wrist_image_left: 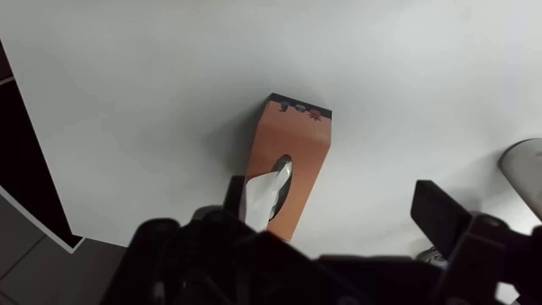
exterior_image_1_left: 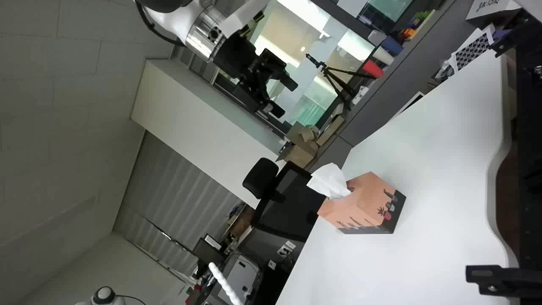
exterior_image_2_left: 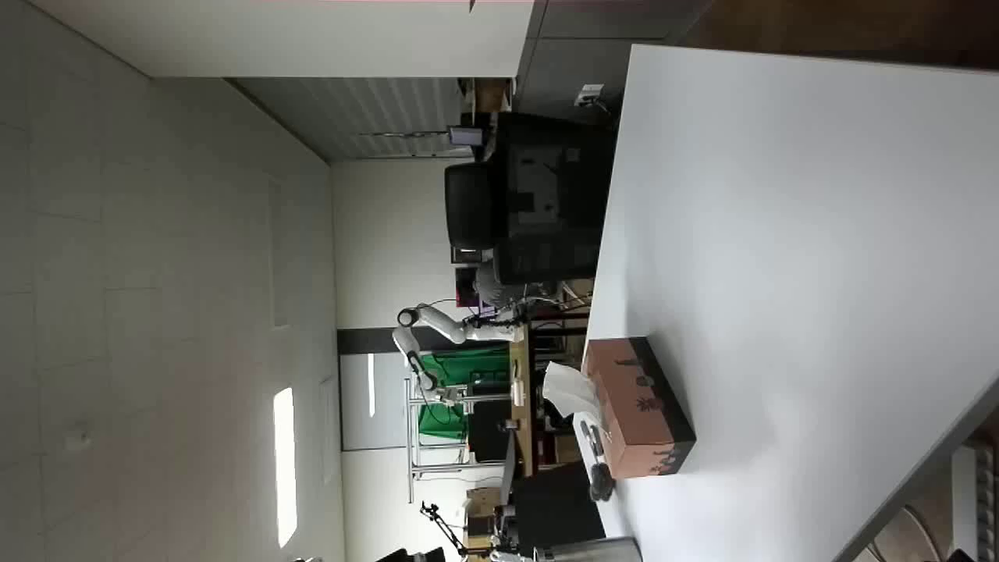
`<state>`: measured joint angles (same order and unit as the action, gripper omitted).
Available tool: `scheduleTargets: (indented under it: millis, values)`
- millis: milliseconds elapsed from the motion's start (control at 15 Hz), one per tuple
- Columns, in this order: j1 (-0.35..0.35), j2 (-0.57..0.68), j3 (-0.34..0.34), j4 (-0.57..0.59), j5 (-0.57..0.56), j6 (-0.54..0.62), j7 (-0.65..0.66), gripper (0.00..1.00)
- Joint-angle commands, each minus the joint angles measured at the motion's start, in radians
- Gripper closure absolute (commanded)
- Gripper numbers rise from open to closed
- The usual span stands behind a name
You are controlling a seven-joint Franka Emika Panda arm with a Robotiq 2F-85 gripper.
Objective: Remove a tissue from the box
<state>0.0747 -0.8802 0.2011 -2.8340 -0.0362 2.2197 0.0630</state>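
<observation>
One tissue box, orange with a dark base, stands on one white worktop; one white tissue rises from the oval slot in its top, its lower end inside; one hand hangs higher up, well apart from both, its two fingers spread wide; in the wrist view one of those fingers overlaps the tissue, though only along the line of sight; one pale cylinder, cut by the frame, rests on the worktop; one dark object, whose kind I cannot tell, shows past the box; beyond the worktop, in an exterior view, are one black chair and one black tripod.
</observation>
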Motion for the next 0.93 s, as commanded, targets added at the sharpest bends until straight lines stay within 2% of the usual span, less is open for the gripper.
scheduleTargets:
  millis: [0,867]
  values:
    - [0.014,0.003,-0.013,0.000,-0.014,-0.017,0.011,0.00]
    - [0.013,0.022,-0.014,-0.019,-0.014,-0.020,0.011,0.00]
